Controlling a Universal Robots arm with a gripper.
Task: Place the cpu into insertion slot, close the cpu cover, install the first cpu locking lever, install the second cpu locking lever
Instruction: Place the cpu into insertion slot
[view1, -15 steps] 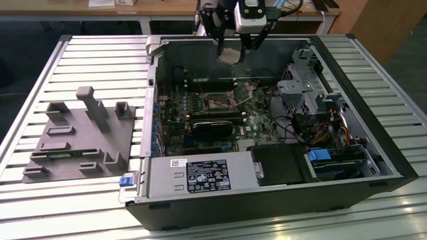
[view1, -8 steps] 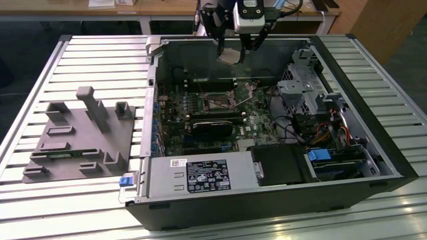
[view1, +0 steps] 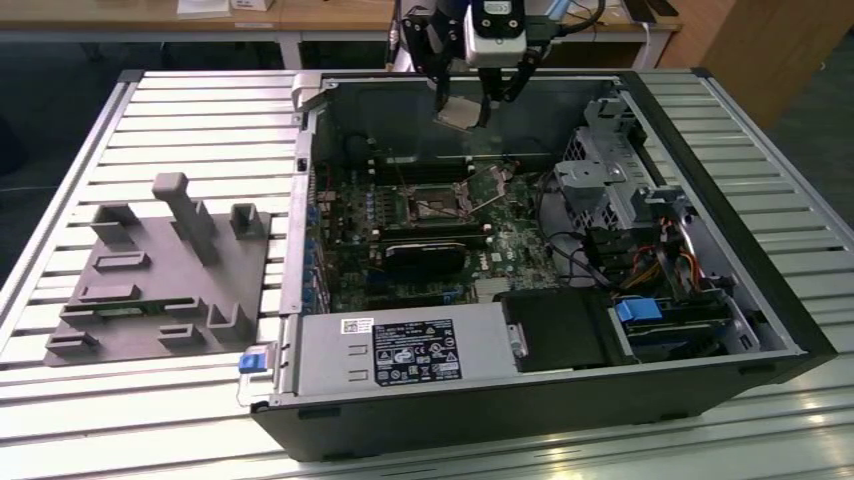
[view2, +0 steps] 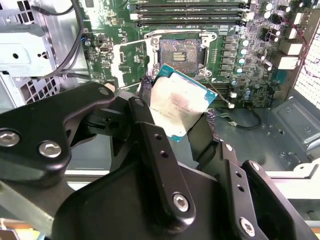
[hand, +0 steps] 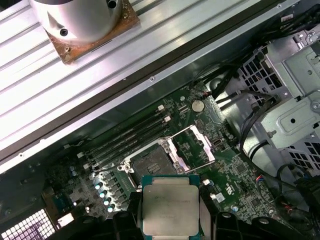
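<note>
1. Found the tool (view1: 466, 103) closed on the cpu (view1: 462, 115), clamping it by two opposite edges and leaving the metal top bare.
2. Located the cpu in the air over the far end of the open computer case (view1: 534, 410), above the circuit board (view1: 350, 250) and well apart from the slot (view1: 434, 207); touching nothing but the tool.
3. Judged the edge grip suited to keeping the underside free of contact and the flat faces unmarked.
4. Checked the slot in both wrist views: dark centre exposed, nothing seated, silvery rim unobstructed.
5. Noted the cover (hand: 192, 146) swung back on its hinge just beside the slot, window frame clear of the opening; judged this the reason for free access from above.
6. Noted the case lying on its side on the slatted table (view1: 174, 405), open face upward, hence reachable by a tool coming down from overhead.
7. Recorded a grey holder tray (view1: 147, 270) on the table at the exterior view's left, beside the case.
8. Judged the work at its first step: cpu carried, not seated; cover not closed. Judged the locking levers released.
</note>
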